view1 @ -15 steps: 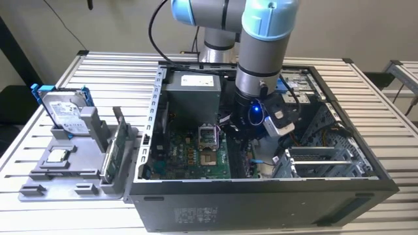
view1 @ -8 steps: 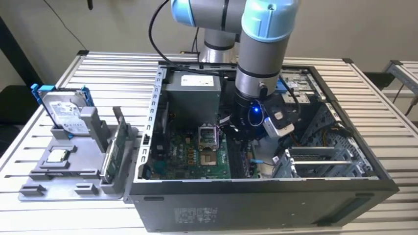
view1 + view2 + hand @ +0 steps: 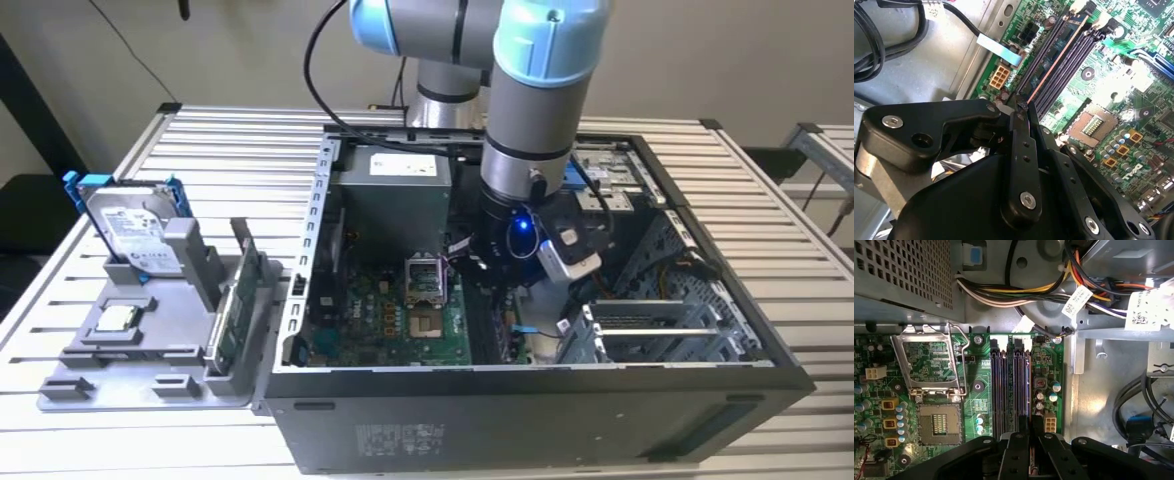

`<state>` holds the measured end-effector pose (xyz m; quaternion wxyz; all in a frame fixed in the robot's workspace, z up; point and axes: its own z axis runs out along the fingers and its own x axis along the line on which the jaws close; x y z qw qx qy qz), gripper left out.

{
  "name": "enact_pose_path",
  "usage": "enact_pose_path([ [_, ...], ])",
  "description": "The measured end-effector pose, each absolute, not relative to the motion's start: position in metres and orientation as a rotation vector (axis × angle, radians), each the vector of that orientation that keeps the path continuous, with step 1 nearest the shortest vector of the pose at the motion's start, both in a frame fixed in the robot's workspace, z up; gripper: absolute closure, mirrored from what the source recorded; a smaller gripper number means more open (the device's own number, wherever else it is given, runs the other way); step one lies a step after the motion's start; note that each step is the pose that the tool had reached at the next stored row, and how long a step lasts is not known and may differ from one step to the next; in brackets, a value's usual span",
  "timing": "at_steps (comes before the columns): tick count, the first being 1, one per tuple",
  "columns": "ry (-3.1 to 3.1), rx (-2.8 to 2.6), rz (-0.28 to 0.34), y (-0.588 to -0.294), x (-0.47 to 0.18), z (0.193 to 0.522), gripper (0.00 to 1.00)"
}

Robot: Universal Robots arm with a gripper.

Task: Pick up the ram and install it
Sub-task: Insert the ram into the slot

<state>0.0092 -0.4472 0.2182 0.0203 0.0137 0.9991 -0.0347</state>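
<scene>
gripper (image 3: pixel 1022 107) is down inside the case (image 3: pixel 534 400), fingers pinched shut on the ram (image 3: pixel 1054 65). ram sits edge-on in a slot (image 3: pixel 1026 390) on the mobo (image 3: pixel 979 385), beside the cpu socket (image 3: pixel 939 422).

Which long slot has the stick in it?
The end slot beside the white socket: the ram stands along it, gripped by the pincer. The other slots are bare.
</scene>
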Motion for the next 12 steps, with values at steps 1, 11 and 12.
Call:
enact_pose_path([
  [1, 3.099, 0.042, -0.108, -0.4472, 0.0093, 0.2174, 0.86],
  [11, 3.102, 0.041, -0.108, -0.4473, 0.0094, 0.2108, 0.86],
  [12, 3.102, 0.042, -0.108, -0.4473, 0.0094, 0.2108, 0.86],
])
